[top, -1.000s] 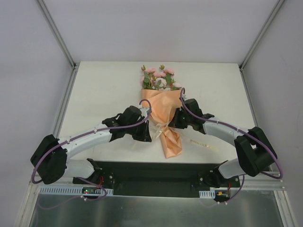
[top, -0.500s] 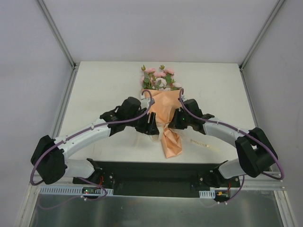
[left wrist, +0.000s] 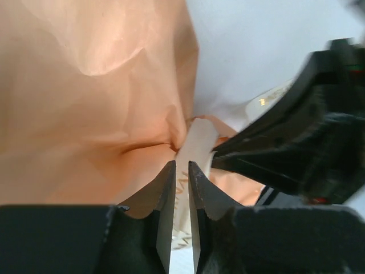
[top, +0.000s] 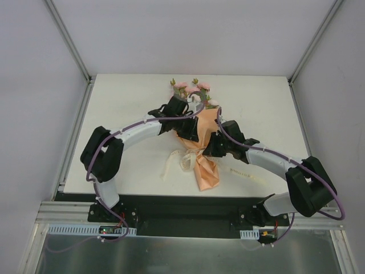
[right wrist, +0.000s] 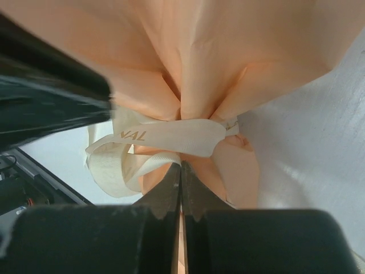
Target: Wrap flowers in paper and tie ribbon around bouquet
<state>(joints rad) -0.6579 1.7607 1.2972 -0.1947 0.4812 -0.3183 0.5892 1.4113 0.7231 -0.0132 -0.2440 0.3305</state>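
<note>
**Overhead gives the layout, the wrists give the knot**

From above, you see the bouquet (top: pixel 206 123) lying on the table (top: pixel 125 114). The flowers (top: pixel 191 91) point toward the far edge and the paper (top: pixel 206 174) tail points at the arm bases. Loose ends of the ribbon (top: pixel 183 160) trail off to both sides of the pinched neck. Both claws crowd in on that neck, one from each side, but their fingertips are lost there (black on black).

The wrist views fill that in. Your left gripper (left wrist: pixel 181 171) has its jaws a thin slit apart. A lettered strip of ribbon shows through the slit, right by the crease of the neck. Whether they nip it, you cannot tell. Your right gripper (right wrist: pixel 181 166) has its jaws pressed flat together. Its tips sit just under the ribbon band that cinches the paper, with a loop hanging to their left.

Only the overhead shows you the blooms.
</note>
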